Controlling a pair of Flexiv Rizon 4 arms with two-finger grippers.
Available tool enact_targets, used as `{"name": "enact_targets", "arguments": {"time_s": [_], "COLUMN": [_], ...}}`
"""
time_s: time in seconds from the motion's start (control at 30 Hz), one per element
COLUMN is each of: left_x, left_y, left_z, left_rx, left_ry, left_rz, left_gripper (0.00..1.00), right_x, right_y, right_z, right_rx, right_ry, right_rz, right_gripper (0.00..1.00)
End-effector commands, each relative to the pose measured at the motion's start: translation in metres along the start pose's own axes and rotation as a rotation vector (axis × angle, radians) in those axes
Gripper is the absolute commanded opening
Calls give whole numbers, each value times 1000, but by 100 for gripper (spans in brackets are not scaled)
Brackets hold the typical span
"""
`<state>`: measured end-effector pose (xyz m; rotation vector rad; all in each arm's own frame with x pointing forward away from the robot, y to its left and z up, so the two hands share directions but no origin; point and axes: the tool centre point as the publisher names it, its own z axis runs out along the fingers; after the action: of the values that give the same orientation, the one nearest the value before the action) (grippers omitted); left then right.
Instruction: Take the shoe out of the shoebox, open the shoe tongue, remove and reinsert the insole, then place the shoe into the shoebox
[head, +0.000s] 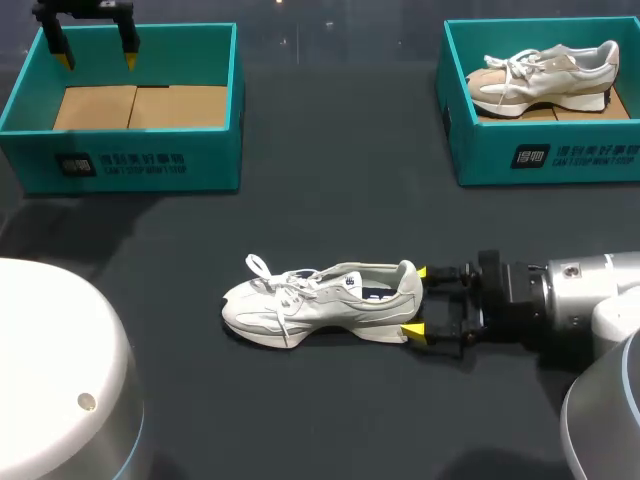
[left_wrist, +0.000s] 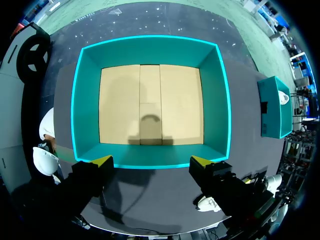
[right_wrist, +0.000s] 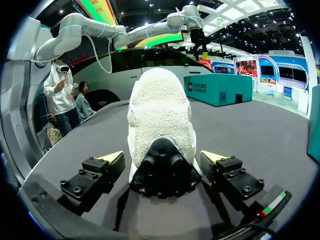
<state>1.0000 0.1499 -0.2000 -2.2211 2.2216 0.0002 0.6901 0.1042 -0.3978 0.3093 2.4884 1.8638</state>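
Note:
A white shoe lies on its sole on the dark table, toe to the left and heel to the right. My right gripper is open at the heel, one yellow tip on each side of it. In the right wrist view the heel sits between the open fingers without either touching it. My left gripper hangs open above the empty teal shoebox at the far left. In the left wrist view the shoebox with its cardboard floor lies below the gripper.
A second teal shoebox at the far right holds a beige and white shoe. A white rounded robot base fills the near left corner.

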Motion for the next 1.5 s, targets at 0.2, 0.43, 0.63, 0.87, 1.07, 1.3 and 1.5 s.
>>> {"name": "enact_targets", "arguments": {"time_s": [0.2, 0.43, 0.63, 0.87, 1.07, 1.3, 1.5], "left_x": [0, 0, 0, 0, 0, 0, 0], "left_y": [0, 0, 0, 0, 0, 0, 0], "left_z": [0, 0, 0, 0, 0, 0, 0], "left_rx": [0, 0, 0, 0, 0, 0, 0], "left_ry": [0, 0, 0, 0, 0, 0, 0], "left_rz": [0, 0, 0, 0, 0, 0, 0], "left_gripper": [100, 100, 100, 100, 100, 100, 100], "right_x": [-2, -1, -1, 0, 0, 0, 2], "right_y": [0, 2, 2, 4, 5, 4, 5], "right_z": [21, 29, 36, 45, 47, 47, 46], "right_rx": [8, 12, 12, 12, 18, 24, 26], "right_ry": [27, 44, 52, 65, 71, 73, 94], "right_rz": [0, -4, 0, -5, -8, -10, -6], "right_gripper": [100, 100, 100, 100, 22, 0, 0]}}
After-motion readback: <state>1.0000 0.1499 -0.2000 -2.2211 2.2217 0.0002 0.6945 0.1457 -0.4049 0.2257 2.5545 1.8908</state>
